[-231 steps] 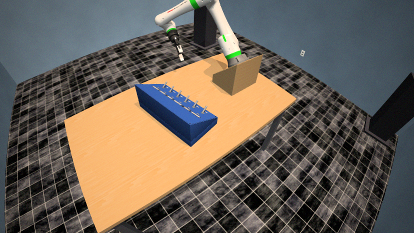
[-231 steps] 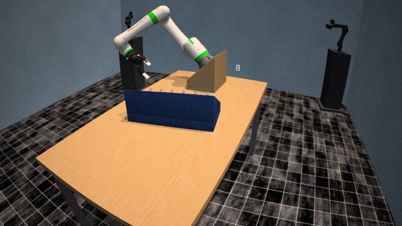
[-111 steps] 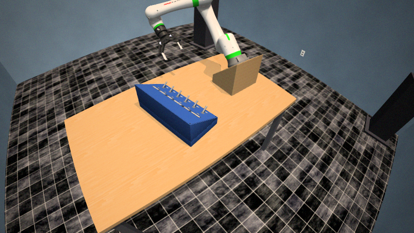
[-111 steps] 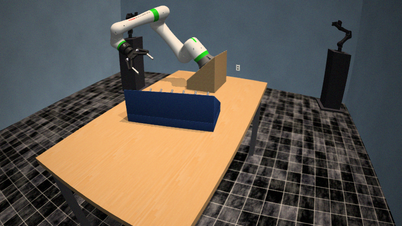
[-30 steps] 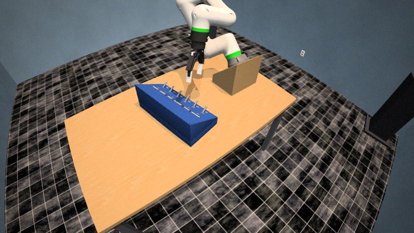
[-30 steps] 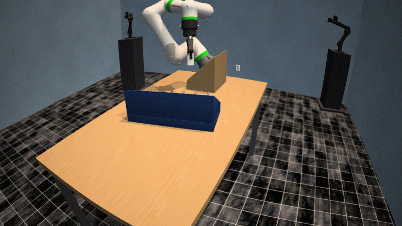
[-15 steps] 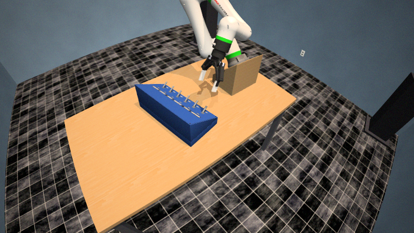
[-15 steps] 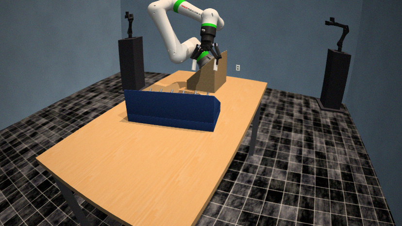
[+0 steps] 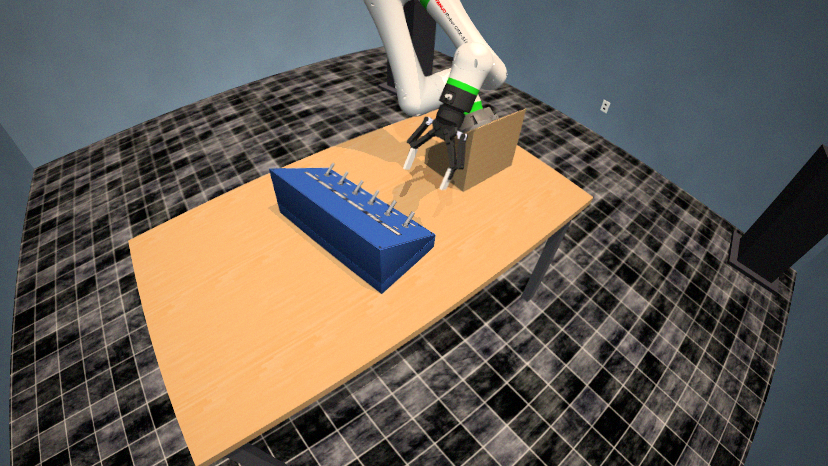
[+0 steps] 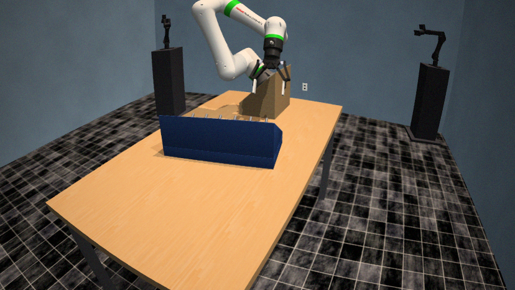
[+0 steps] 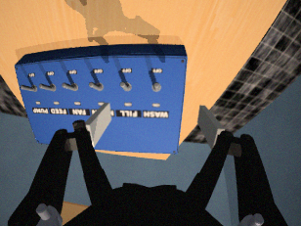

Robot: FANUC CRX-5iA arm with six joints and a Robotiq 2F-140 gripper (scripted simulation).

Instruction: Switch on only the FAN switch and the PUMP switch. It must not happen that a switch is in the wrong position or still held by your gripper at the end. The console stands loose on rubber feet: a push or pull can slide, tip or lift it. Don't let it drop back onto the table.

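Note:
A blue sloped console (image 9: 341,222) (image 10: 216,136) (image 11: 142,138) stands on the table, with several grey toggle levers in a row. By the labels in the wrist view, the PUMP lever (image 11: 29,88) (image 9: 329,170) is at one end and the FAN lever (image 11: 70,87) (image 9: 357,187) is third from that end. All the levers lean much alike, with OFF marks beside their bases. My gripper (image 9: 427,169) (image 10: 269,87) (image 11: 153,113) is open and empty, above the table on the robot's side of the console, nearer its WASH end. It touches no lever.
A brown wedge-shaped block (image 9: 495,153) (image 10: 264,99) stands close behind the gripper, by the arm's base. The wooden table (image 9: 231,324) (image 10: 173,216) has an edge to the right of the console. Dark pedestals stand off the table.

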